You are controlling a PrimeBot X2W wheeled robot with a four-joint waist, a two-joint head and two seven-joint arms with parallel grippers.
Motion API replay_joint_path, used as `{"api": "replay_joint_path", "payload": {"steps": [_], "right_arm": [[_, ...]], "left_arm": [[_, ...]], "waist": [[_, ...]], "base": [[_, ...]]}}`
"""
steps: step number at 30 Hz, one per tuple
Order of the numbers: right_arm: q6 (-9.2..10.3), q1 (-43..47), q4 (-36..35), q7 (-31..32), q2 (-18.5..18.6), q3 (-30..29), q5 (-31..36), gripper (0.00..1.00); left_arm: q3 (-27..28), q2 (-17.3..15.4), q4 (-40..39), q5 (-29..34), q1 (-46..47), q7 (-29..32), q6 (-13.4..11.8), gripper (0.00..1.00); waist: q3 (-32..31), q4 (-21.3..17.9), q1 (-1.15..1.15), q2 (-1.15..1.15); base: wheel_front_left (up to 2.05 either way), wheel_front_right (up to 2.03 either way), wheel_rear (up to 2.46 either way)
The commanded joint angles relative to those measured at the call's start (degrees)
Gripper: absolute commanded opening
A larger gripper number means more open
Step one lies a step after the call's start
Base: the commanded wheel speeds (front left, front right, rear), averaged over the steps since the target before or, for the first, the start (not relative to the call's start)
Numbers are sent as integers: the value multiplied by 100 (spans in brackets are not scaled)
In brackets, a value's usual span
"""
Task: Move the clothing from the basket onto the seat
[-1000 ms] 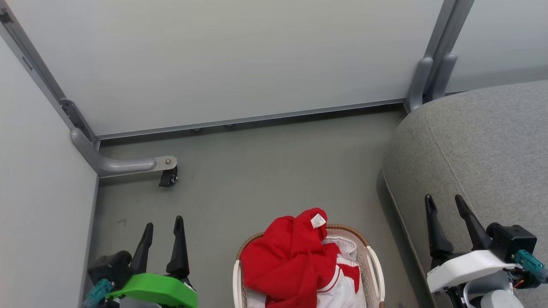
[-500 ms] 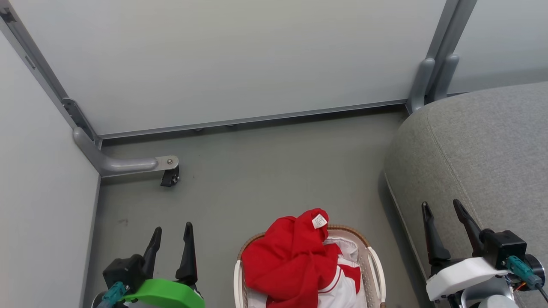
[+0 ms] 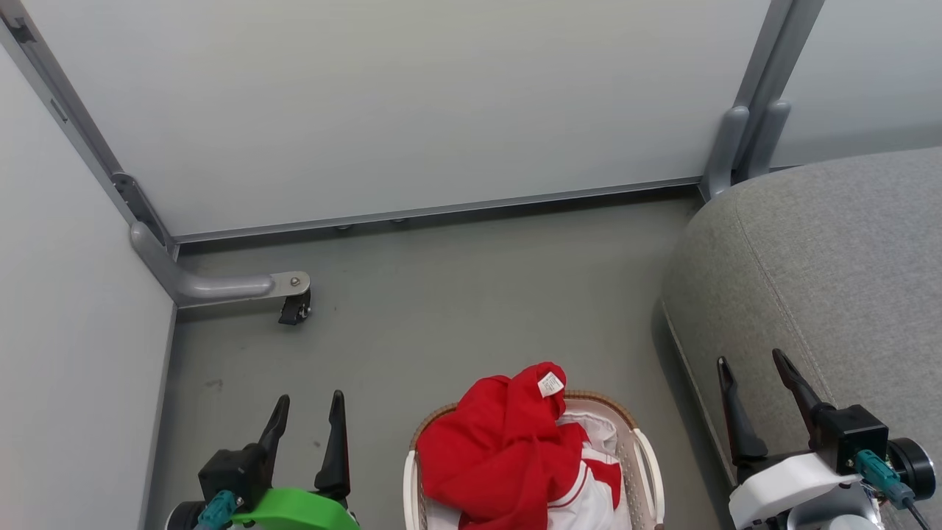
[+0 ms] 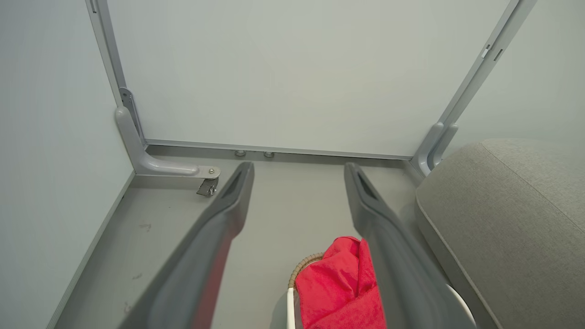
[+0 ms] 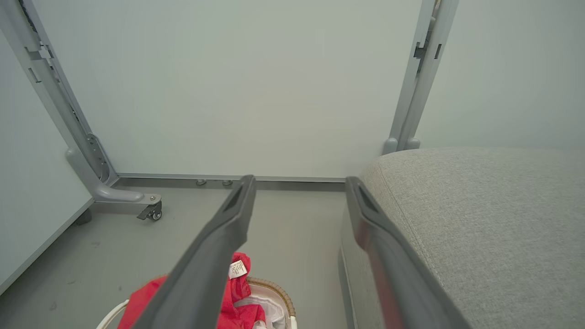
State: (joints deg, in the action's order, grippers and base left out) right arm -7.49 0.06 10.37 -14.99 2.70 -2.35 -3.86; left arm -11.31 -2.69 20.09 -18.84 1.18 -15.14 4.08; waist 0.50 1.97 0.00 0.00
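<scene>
The red clothing (image 3: 508,449) with white panels and a small white tag is piled in the white basket (image 3: 649,464) with its brown rim, at the bottom centre of the head view. The clothing (image 4: 340,288) and basket also show low in the left wrist view, and the clothing (image 5: 237,288) low in the right wrist view. The grey seat (image 3: 824,272) fills the right side. My left gripper (image 3: 309,412) is open over the floor, left of the basket. My right gripper (image 3: 751,368) is open over the seat's near edge, right of the basket. Neither holds anything.
Pale partition walls stand behind and to the left, joined by grey metal posts (image 3: 751,125). A grey foot with a black caster (image 3: 294,309) juts onto the floor at the left. Grey floor (image 3: 471,294) lies between the basket and the back wall.
The left gripper has shifted right, toward the basket, and both grippers have dropped lower in the picture. The camera has tilted slightly. The clothing has not moved.
</scene>
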Motion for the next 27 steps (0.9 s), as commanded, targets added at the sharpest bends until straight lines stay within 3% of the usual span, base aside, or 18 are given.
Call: {"api": "replay_joint_path", "payload": {"steps": [1,27], "right_arm": [[0,70,7,-30,34,-4,50,100],[0,59,-14,-30,33,-34,45,100]], "left_arm": [[-5,-36,7,19,-103,-3,-15,100],[-48,-35,83,38,-25,-2,18,100]], "waist": [[-3,0,0,0],[33,-12,0,0]], "base": [[0,0,0],[0,0,0]]}}
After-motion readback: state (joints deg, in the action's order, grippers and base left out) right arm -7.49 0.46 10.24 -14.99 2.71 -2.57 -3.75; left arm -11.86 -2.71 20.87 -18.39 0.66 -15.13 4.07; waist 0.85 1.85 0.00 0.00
